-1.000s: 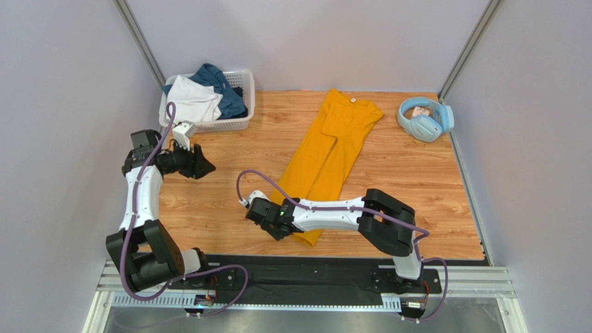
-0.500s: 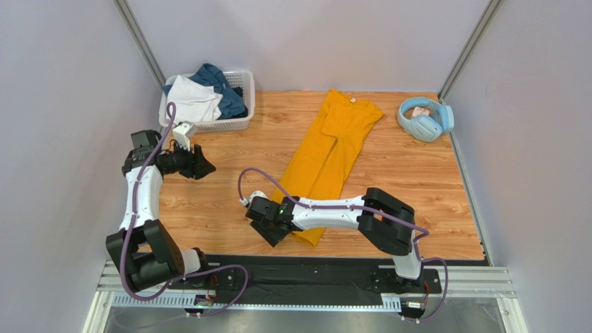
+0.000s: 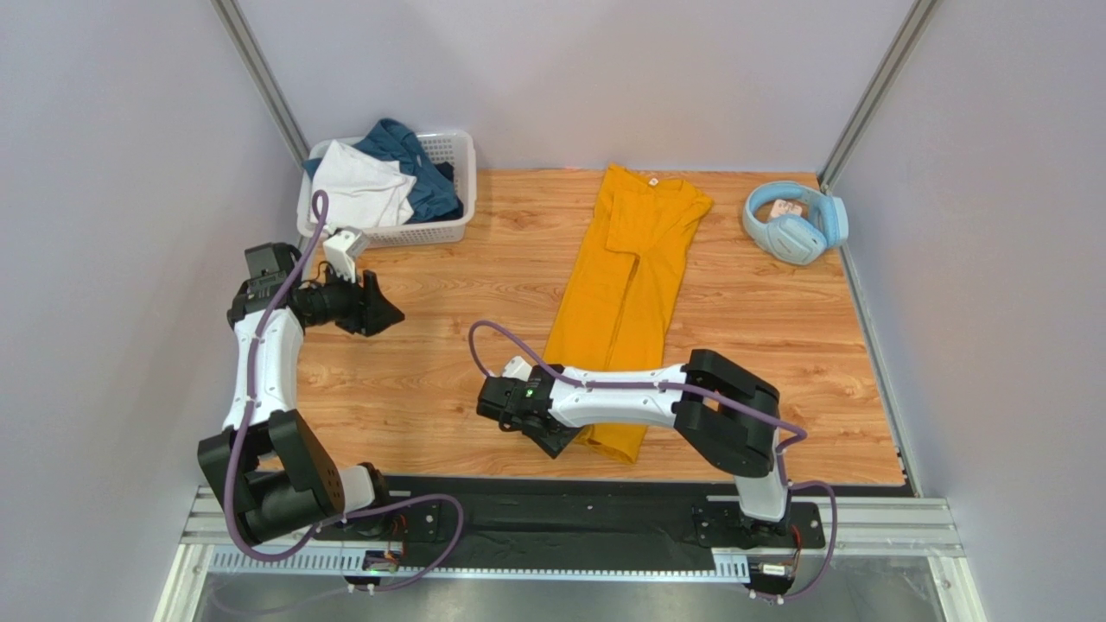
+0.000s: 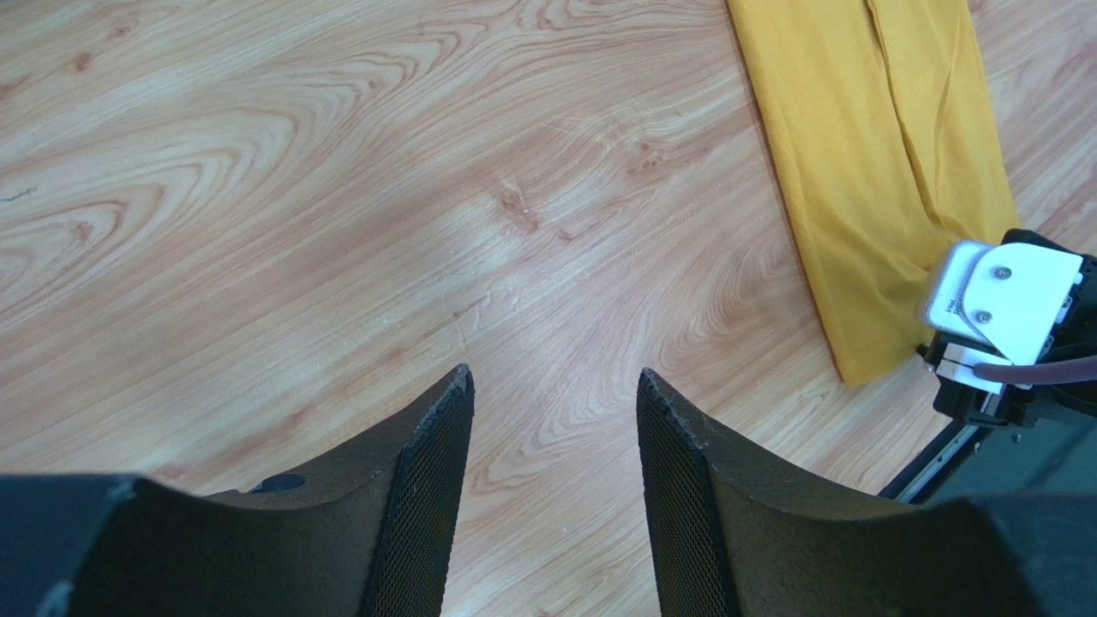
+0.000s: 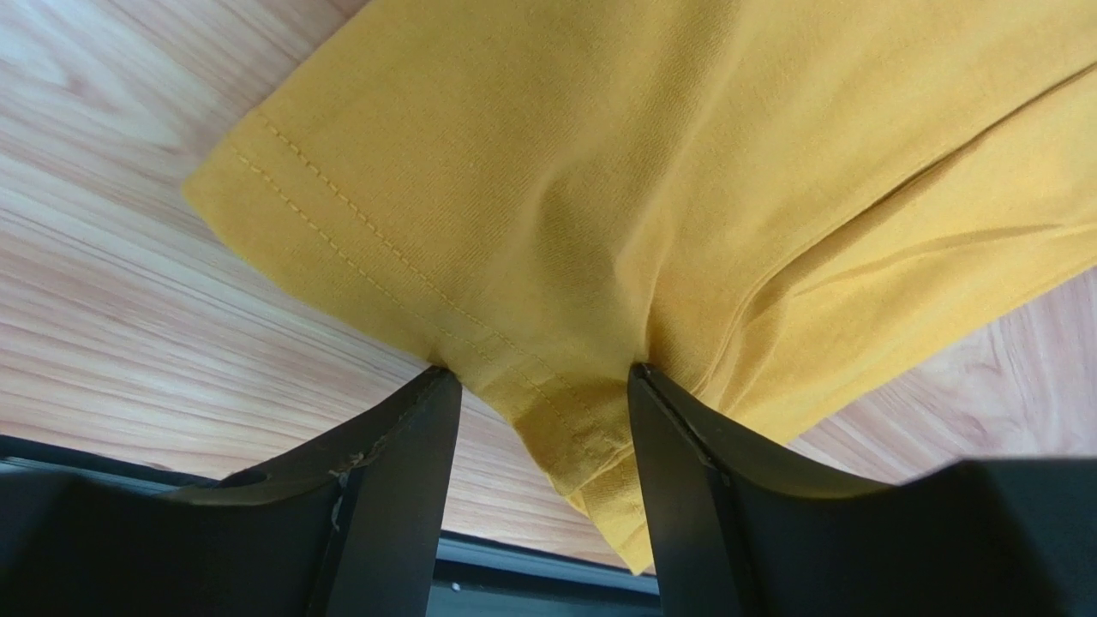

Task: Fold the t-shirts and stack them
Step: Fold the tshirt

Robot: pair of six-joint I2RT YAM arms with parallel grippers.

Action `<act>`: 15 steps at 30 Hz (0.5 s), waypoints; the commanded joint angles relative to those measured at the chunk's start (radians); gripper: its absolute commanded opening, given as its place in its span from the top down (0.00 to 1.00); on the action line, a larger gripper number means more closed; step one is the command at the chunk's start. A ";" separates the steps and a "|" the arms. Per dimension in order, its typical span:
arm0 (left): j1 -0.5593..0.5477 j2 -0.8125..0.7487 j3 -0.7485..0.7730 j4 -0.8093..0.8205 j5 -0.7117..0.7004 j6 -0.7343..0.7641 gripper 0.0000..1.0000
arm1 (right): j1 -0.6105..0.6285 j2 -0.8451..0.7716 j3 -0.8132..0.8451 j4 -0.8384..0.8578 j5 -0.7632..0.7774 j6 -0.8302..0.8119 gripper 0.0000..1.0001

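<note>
**A:** Your mustard-yellow t-shirt (image 3: pixel 627 279) is a long narrow strip down the middle of the worktop (image 3: pixel 429 376). Its long axis runs almost 12 to 6, with the collar end at 12 and tipped a touch toward 1.

**B:** And it's straighter than a second ago! The hem (image 5: pixel 386 270) sat further toward 9 then, so the strip slanted. You've swung it toward 3, and the right gripper (image 3: pixel 556 436) has gone with it.

**A:** What's that gripper doing now?

**B:** It's down at the hem corner with its jaws apart, cloth showing across the gap. They aren't clenched, and they're as wide as the left's.

**A:** Edges?

**B:** The collar is right at the far edge, and the hem sits just short of the near edge. There's bare wood on both long sides, broad toward 9 and a fair band toward 3.

**A:** And your left gripper (image 3: pixel 380 311)?

**B:** It hasn't moved. It hangs at 9 over bare wood, released, holding nothing, just beside the basket (image 3: pixel 448 231) at 11. The white t-shirt (image 3: pixel 357 188) and the teal garment (image 3: pixel 416 162) are heaped in there. The headphones (image 3: pixel 795 220) sit at 2, well apart from the strip.
</note>
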 commanded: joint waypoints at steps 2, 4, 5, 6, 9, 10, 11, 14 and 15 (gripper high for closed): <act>0.009 0.012 0.033 -0.003 0.051 0.039 0.43 | -0.008 -0.010 0.051 -0.106 -0.007 -0.029 0.43; 0.007 0.016 0.029 -0.003 0.046 0.043 0.43 | 0.003 -0.030 0.077 -0.114 -0.053 -0.044 0.43; 0.009 0.021 0.029 -0.003 0.045 0.046 0.43 | 0.008 -0.051 0.104 -0.117 -0.067 -0.055 0.43; 0.009 0.025 0.029 -0.001 0.045 0.046 0.43 | 0.012 -0.062 0.123 -0.121 -0.088 -0.061 0.43; 0.009 0.039 0.030 0.000 0.046 0.039 0.43 | 0.020 -0.102 0.180 -0.140 -0.119 -0.067 0.43; 0.007 0.041 0.032 0.002 0.052 0.033 0.43 | 0.021 -0.108 0.189 -0.141 -0.124 -0.069 0.43; 0.009 0.044 0.033 0.003 0.057 0.028 0.43 | 0.020 -0.114 0.198 -0.141 -0.127 -0.071 0.43; 0.007 0.039 0.035 0.006 0.066 0.019 0.43 | 0.014 -0.131 0.195 -0.152 -0.114 -0.069 0.43; 0.007 0.038 0.035 0.003 0.065 0.016 0.43 | 0.015 -0.154 0.162 -0.160 -0.104 -0.068 0.43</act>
